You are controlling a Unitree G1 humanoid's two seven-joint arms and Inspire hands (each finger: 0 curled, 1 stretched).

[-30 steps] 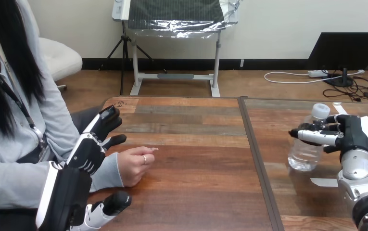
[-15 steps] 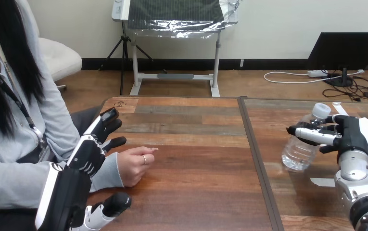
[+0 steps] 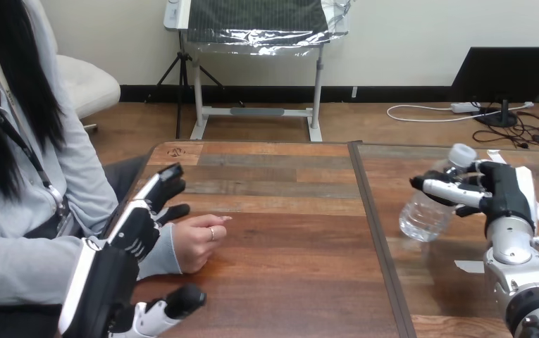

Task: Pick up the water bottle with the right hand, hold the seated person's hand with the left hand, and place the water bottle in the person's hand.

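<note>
Person's hand (image 3: 197, 244) on the tabletop (image 3: 291, 239) by its left edge, left hand (image 3: 138, 227) just beside it; water bottle (image 3: 430, 204) in the right hand (image 3: 500, 191) near the right edge

A lab-like test space — plain and functional. White tape strips (image 3: 472, 266) are stuck on the wooden table (image 3: 287, 282), and a person (image 3: 20, 260) sits at it.
</note>
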